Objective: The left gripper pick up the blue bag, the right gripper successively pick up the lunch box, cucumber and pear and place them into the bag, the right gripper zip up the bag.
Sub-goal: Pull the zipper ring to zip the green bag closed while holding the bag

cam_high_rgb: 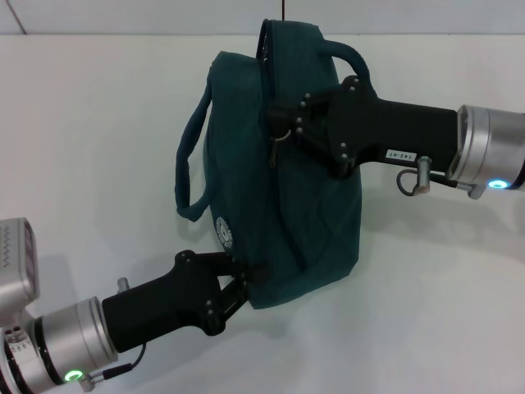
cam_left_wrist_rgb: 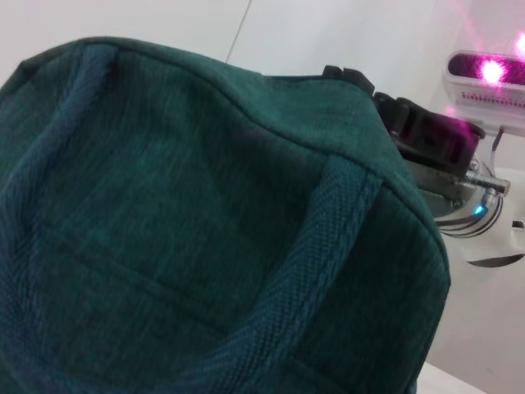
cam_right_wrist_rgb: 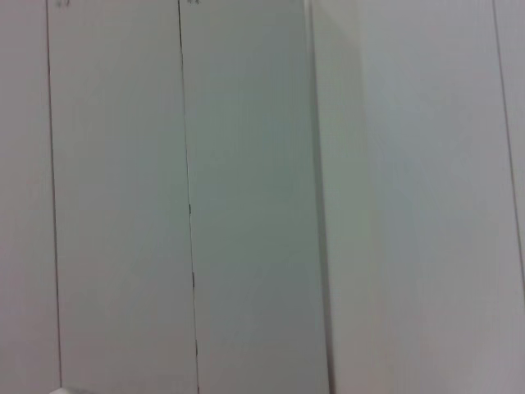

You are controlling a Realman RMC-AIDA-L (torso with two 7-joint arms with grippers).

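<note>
left gripper [cam_high_rgb: 238, 283] clamping blue bag [cam_high_rgb: 279, 189] bottom, right gripper [cam_high_rgb: 283, 123] at zipper

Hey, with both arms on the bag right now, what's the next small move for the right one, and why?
Probably draw the right tool on along the zipper. It sits at the metal ring pull on the blue bag, while the left tool holds the bag's lower corner, steadying it. No food or box shows outside.

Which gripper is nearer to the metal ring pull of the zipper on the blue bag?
Right. The right gripper is at the ring pull, high on the blue bag. The left gripper is at the bag's lower corner, well below the pull.
</note>
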